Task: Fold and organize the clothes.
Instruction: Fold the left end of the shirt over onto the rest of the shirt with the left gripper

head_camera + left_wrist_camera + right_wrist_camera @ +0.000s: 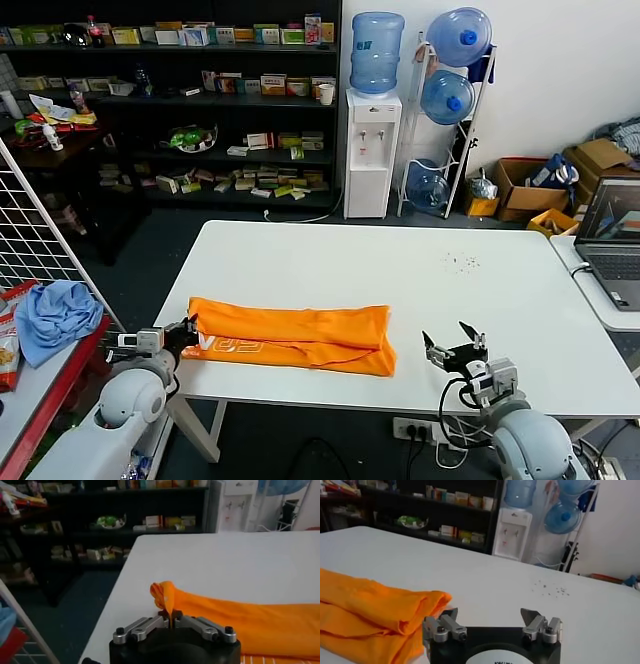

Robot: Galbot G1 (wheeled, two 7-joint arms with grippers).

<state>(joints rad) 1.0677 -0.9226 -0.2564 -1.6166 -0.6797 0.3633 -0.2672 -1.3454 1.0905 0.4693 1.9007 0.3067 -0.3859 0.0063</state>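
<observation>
The clothes are one orange T-shirt (290, 337) folded into a long strip across the near side of the white table (400, 270), with white lettering showing along its near edge. My left gripper (190, 328) is at the strip's left end, shut on a pinch of orange fabric (167, 600) that stands up between the jaws. The right gripper (452, 345) hovers open a little to the right of the shirt's right end (420, 605), apart from it, with nothing between its fingers (450, 616).
A light blue cloth (55, 315) lies on a red side table to the left, by a white wire rack. A laptop (612, 240) sits on a side table at right. Shelves and water bottles stand behind the table.
</observation>
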